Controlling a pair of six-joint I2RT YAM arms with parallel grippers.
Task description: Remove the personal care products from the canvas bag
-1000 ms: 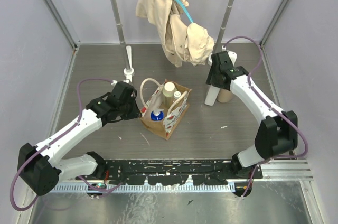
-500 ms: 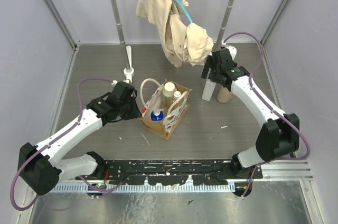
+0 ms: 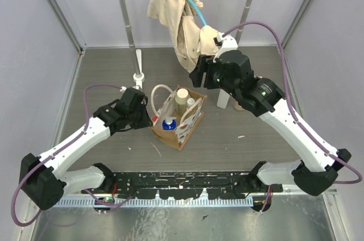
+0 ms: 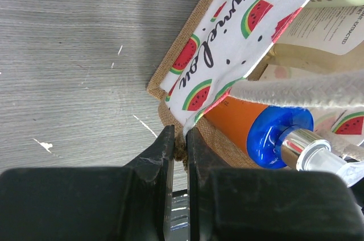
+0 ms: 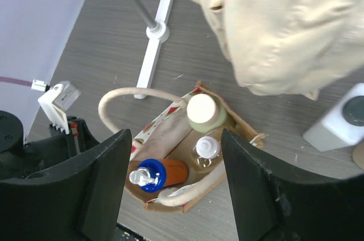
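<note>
Left gripper: I see the jaws pressed nearly together, pinching the canvas bag at its near-left rim.
Canvas bag: stands upright mid-table, mouth up. It is tan burlap with a white panel of watermelon slices and script I read as "…ermelon".
Blue-capped bottle: orange body, upright inside the bag, cap up.
Cream-lidded jar: upright at the bag's far end. I read only part of a word on its label.
Right gripper: fingers spread wide above the bag, holding nothing.

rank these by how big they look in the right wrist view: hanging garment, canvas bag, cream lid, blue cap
1. hanging garment, though it is likely nearest the camera
2. canvas bag
3. cream lid and blue cap look about alike; no ranking between them
</note>
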